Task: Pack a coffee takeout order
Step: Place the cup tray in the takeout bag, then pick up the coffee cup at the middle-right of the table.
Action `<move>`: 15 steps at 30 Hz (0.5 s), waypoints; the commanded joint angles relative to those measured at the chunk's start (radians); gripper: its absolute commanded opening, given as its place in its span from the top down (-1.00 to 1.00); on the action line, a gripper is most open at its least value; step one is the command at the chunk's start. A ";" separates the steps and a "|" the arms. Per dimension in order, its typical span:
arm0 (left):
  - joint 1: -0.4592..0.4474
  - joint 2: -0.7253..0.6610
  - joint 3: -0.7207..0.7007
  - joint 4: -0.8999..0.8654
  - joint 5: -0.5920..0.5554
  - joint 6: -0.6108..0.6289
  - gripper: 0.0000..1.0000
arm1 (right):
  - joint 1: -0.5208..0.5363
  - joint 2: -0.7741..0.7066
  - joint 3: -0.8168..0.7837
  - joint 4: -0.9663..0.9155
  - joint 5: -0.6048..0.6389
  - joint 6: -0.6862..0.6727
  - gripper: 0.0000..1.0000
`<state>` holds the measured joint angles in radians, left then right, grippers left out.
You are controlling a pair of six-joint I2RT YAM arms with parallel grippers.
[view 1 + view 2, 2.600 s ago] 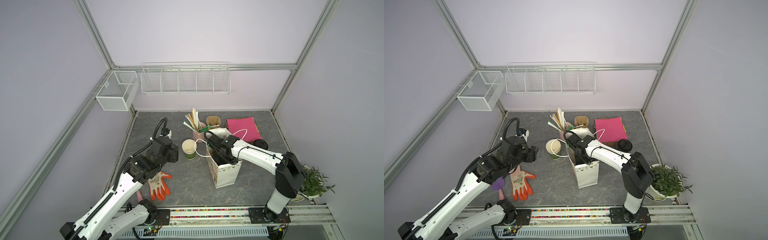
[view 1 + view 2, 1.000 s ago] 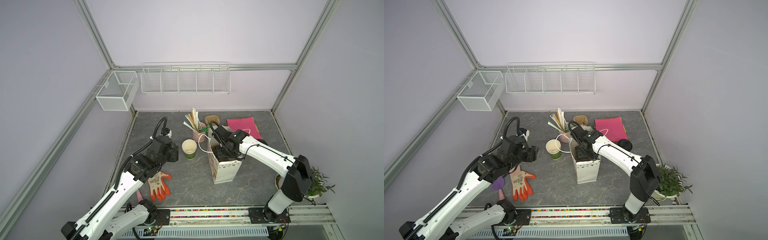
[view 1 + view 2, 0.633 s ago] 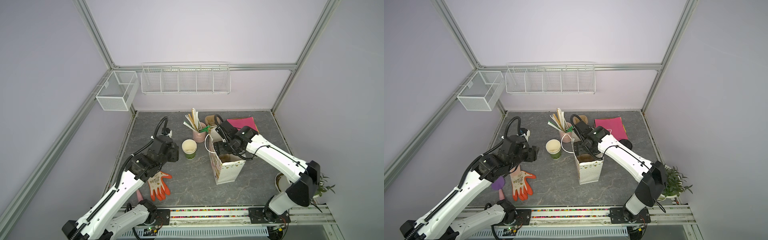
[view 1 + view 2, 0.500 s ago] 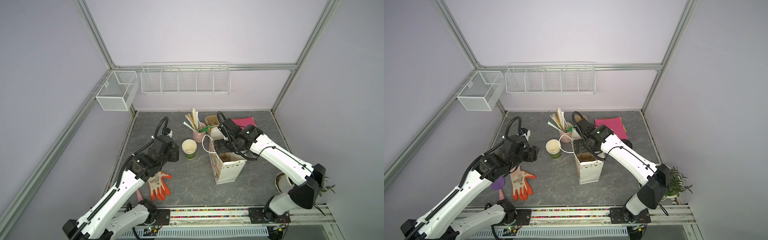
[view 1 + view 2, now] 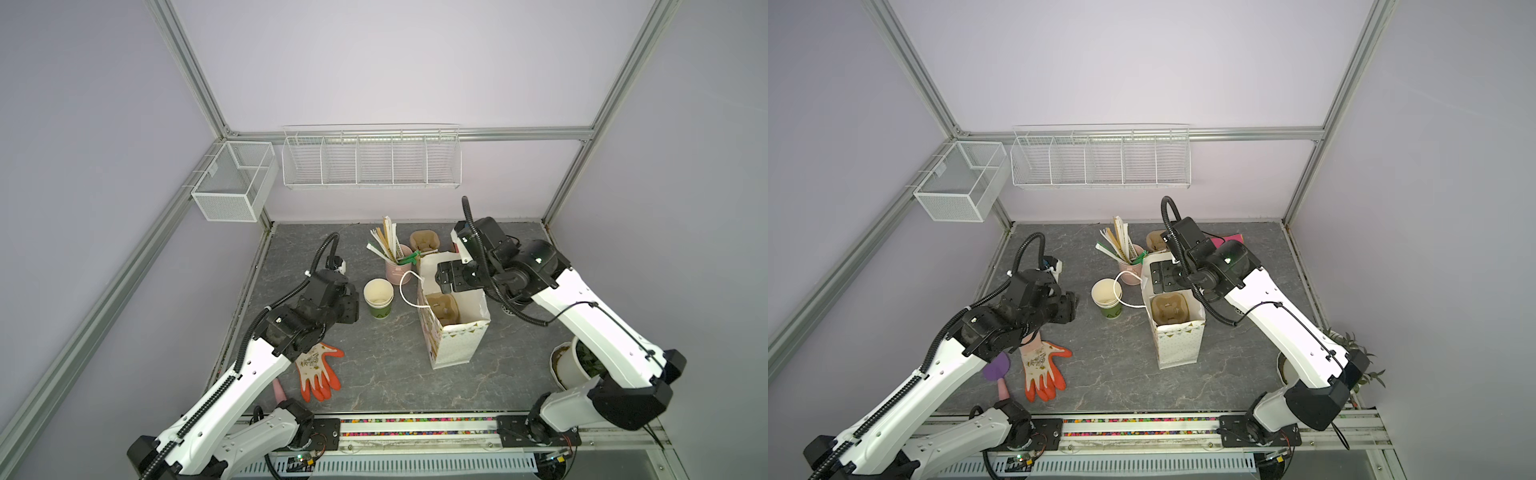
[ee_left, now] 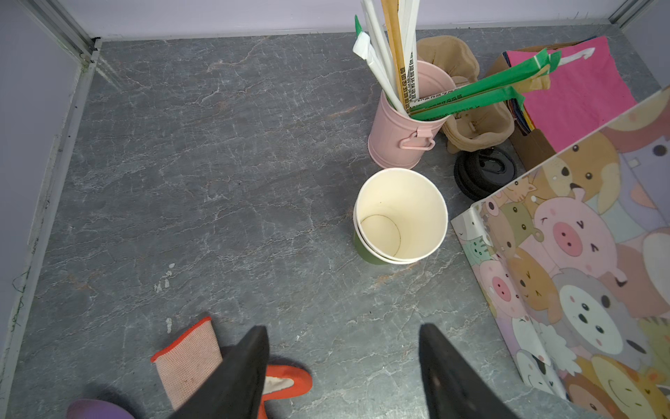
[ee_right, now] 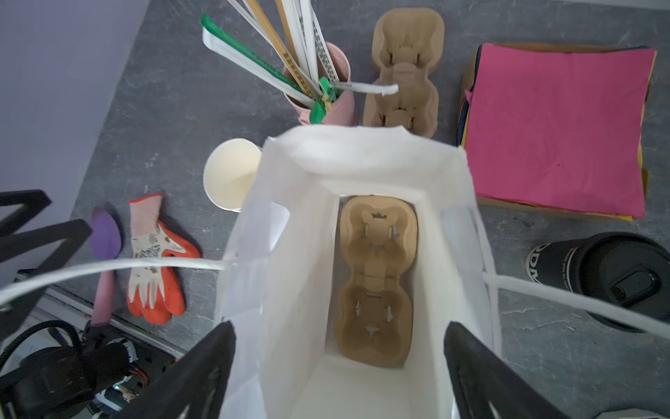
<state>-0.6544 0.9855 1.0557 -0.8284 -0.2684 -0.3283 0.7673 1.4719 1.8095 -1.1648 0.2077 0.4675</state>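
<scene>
Right arm has lifted out of the bag since a second ago; its gripper (image 7: 339, 326) was down inside and now hangs above the far rim, jaws wide apart, holding nothing. Left arm hasn't budged. Left gripper (image 6: 342, 328) hovers over bare table near the glove (image 5: 318, 372), jaws parted, empty.

Bag (image 5: 455, 345) stands upright mid-table, mouth open, cartoon animals on its side in the left wrist view. One cord handle (image 5: 405, 286) loops out toward the paper cup (image 5: 378, 297). Cup carrier (image 7: 375, 275) lies flat on the bag's floor. A second carrier (image 7: 402, 69) sits on the table behind the bag, just beside the pink bucket (image 7: 337, 105) of sticks. Pink paper sheet (image 7: 554, 127) tops a stack at the back, on the right arm's side of the bag. Black cup (image 7: 609, 275) stands near that stack. Paper cup, seemingly two nested, stands between left gripper and bag. Purple spatula (image 5: 996, 368) lies beside the glove.
</scene>
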 commanded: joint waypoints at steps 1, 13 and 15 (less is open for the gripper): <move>0.007 -0.001 -0.008 -0.018 -0.006 0.009 -0.33 | -0.004 -0.034 0.064 -0.079 -0.015 -0.029 -0.78; 0.007 -0.017 -0.012 -0.017 -0.008 0.005 -0.35 | -0.147 -0.064 0.317 -0.315 0.046 0.032 -0.76; 0.007 -0.023 -0.014 -0.014 -0.005 0.006 -0.36 | -0.229 -0.064 0.297 -0.342 0.023 0.054 -0.76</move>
<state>-0.6544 0.9813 1.0554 -0.8284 -0.2684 -0.3283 0.6067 1.4017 2.1170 -1.4029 0.2462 0.4801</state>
